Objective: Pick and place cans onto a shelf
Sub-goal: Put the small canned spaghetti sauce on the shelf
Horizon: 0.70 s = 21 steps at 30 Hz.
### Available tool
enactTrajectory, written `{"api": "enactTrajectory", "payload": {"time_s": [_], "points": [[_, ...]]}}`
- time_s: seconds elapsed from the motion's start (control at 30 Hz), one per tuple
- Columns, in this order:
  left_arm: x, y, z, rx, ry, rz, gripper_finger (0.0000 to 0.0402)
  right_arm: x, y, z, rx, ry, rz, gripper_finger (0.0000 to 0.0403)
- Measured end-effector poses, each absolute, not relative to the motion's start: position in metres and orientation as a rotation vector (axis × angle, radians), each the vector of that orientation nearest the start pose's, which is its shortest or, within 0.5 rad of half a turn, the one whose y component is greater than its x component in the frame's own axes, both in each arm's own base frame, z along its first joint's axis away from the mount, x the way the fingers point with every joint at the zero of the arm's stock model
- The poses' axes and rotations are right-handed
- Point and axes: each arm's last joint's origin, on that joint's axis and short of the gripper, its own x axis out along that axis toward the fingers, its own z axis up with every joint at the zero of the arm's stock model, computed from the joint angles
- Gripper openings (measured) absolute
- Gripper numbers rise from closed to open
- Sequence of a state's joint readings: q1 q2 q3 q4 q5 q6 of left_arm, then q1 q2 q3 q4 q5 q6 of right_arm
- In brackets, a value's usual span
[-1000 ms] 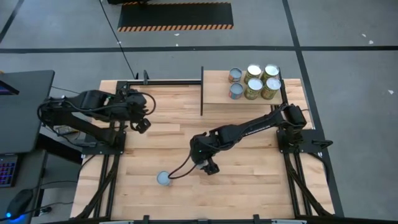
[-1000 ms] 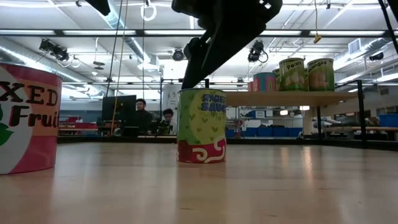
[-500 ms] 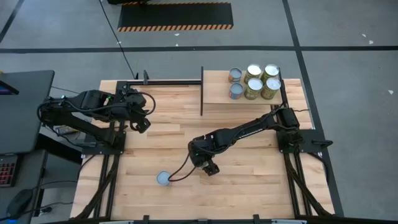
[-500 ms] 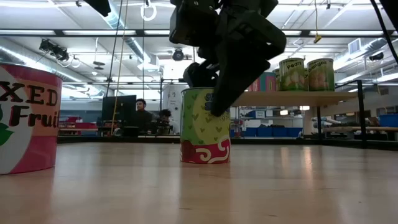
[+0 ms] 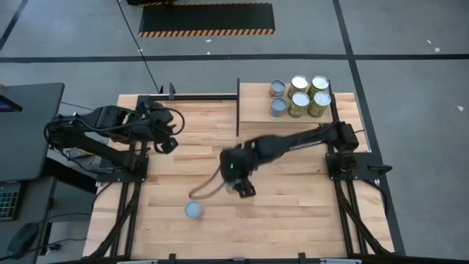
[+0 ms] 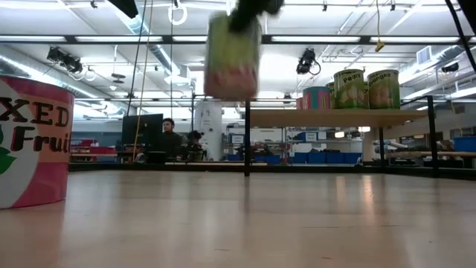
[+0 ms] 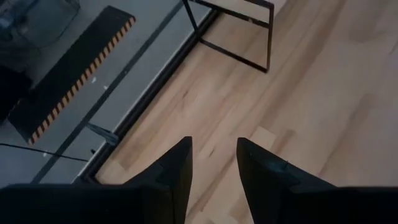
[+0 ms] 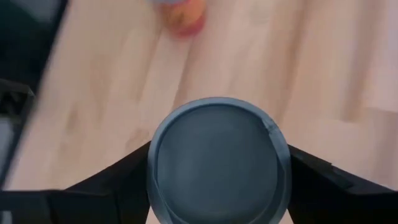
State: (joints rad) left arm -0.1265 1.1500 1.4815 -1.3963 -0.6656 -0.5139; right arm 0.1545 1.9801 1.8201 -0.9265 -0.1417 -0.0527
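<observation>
The right end effector (image 5: 236, 178) hangs over the middle of the bench (image 5: 293, 213), well clear of the shelf (image 5: 256, 110), with its two fingers (image 8: 93, 186) closed against the sides of a yellow-green can (image 6: 233, 58). The low view shows that can lifted high off the bench surface, upright or nearly so and blurred, red at the bottom of its label; the right wrist view looks straight down on its round silvery top (image 8: 217, 165), held between the dark fingers. On the shelf, at the far right corner of the bench, six cans (image 5: 300, 97) stand upright in a tight cluster: two smaller ones nearest the thin dark upright panel (image 5: 238, 108) and four larger yellow-labelled ones beyond them, away from the panel. One more can (image 5: 194, 210) with a silvery top stands alone on the bench, near the front edge and well apart from the shelf; the low view shows it close up as a pink-and-white fruit tin (image 6: 33, 141). The left end effector (image 5: 167, 144) waits over the left side of the bench, far from the shelf, its fingers (image 7: 171, 171) a little apart and holding nothing.
</observation>
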Motion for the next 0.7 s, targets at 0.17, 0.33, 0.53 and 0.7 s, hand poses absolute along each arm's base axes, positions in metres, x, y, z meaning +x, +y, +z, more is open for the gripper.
{"api": "enactTrajectory", "payload": {"time_s": [0.17,0.33,0.53,0.7], "points": [[0.175,0.003,0.405,-0.034,0.789,0.72,0.0133,0.405,0.028,0.351,0.037,1.012,0.165,0.0289],[0.182,0.012,0.409,-0.074,0.732,0.709,0.0133,0.385,-0.034,0.391,0.098,1.0,-0.015,0.0289],[0.183,0.022,0.409,-0.158,0.745,0.68,0.0155,0.357,-0.108,0.411,0.048,1.01,-0.165,0.0289],[0.185,0.03,0.411,-0.195,0.715,0.703,0.0183,0.333,-0.168,0.411,0.055,1.019,-0.277,0.0289]]}}
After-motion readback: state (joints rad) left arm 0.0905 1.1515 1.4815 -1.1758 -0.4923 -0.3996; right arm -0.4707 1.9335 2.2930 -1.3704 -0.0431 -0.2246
